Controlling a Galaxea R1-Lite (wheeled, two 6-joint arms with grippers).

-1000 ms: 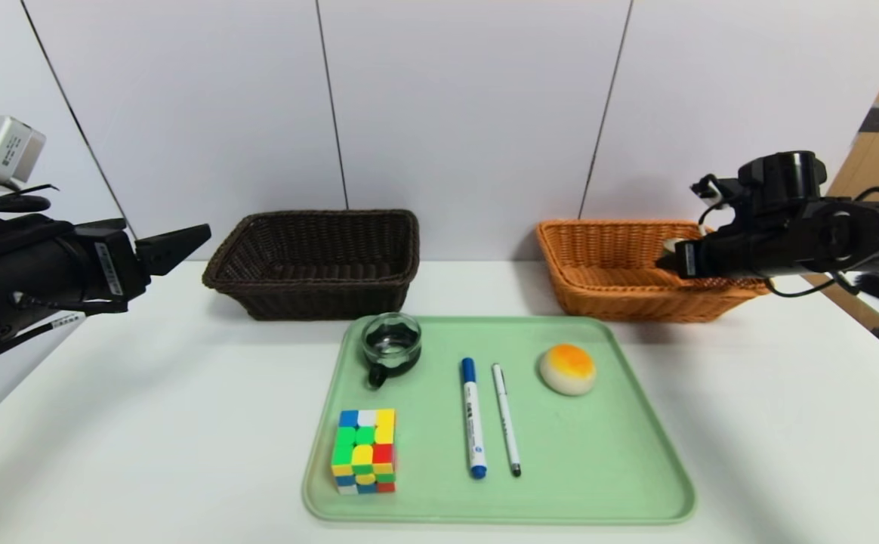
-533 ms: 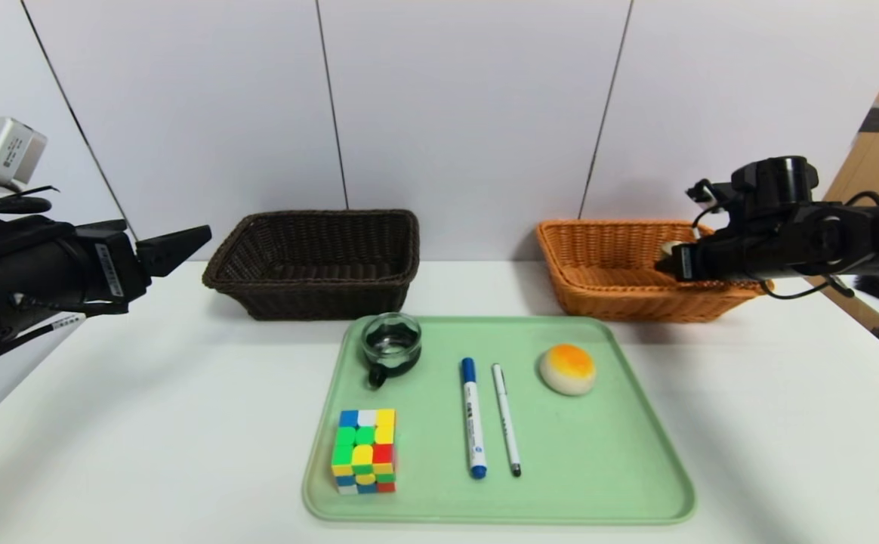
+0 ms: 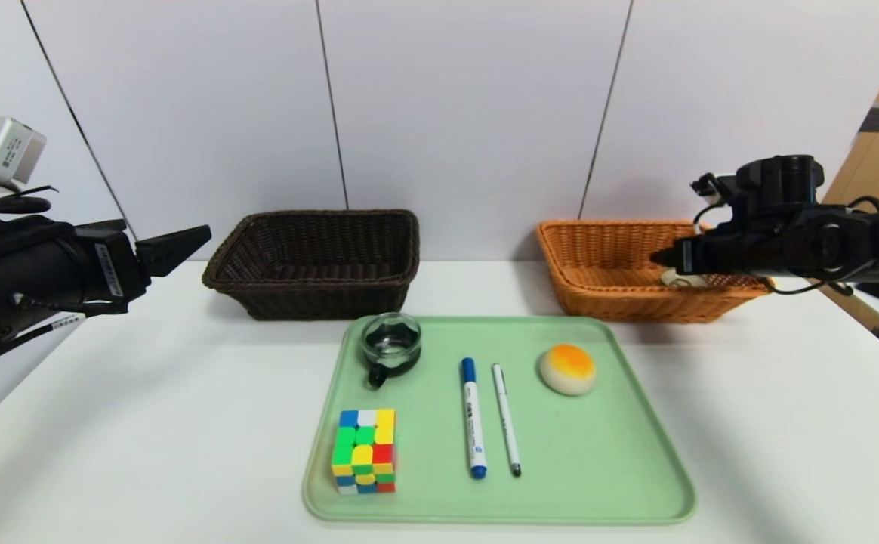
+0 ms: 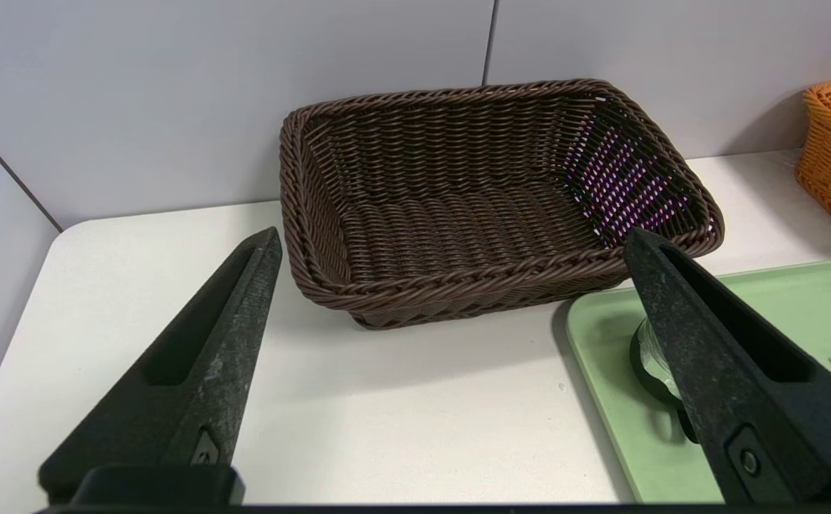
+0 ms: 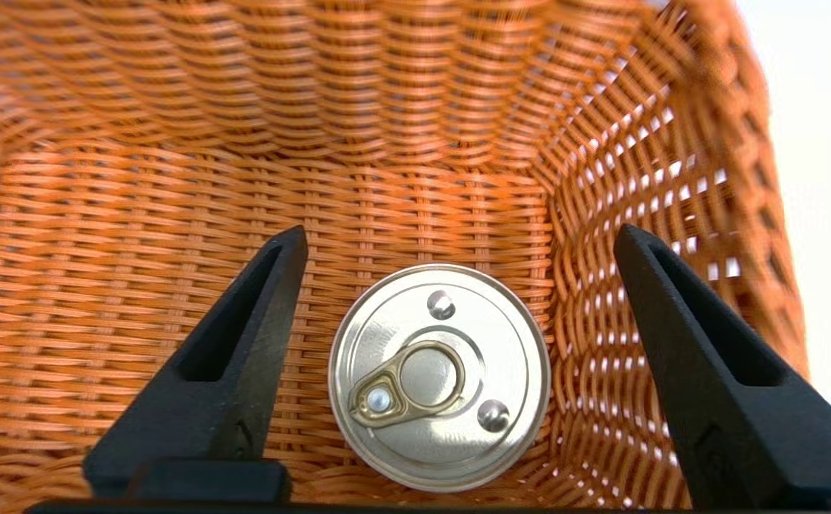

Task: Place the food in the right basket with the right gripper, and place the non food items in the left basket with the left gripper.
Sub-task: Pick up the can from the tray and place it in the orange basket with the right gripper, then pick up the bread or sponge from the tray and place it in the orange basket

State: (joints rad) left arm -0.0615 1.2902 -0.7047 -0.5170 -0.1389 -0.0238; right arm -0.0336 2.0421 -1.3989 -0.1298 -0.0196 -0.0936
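- releasing a tin can (image 5: 439, 377) into the orange basket (image 3: 598, 257) looks like the step in hand: the can stands upright on the basket floor, lid up, near the basket's right end wall.
- table (image 3: 107, 423) first, as the largest thing: white, carrying both baskets at the back and a green tray (image 3: 598, 468) in front between them.
- dark basket (image 4: 458, 214) sits to the left of the orange one, well apart, and nothing shows inside it.
- right gripper (image 5: 458, 285) hangs over the orange basket with its two black fingers spread wide either side of the can, touching neither side of it; it grips nothing.
- left gripper (image 4: 451, 285) is parked off to the left, short of the dark basket, fingers wide apart and empty.
- to finish this step well, i would lift the right gripper straight up so the fingers clear the can and the wicker rim before swinging toward the tray.
- puzzle cube (image 3: 364, 451) sits at the tray's front left corner, square to the tray edge.
- glass cup (image 3: 391, 341) stands upright at the back left, handle toward the front.
- bun (image 3: 567, 369) lies at the tray's back right, orange top up; it is round, so no long axis, and probably the right arm's next pick.
- marker (image 3: 473, 417) lies mid-tray, running front to back, blue cap at the far end.
- pen (image 3: 506, 429) lies just beside the marker on its right, nearly parallel, dark tip toward the front.
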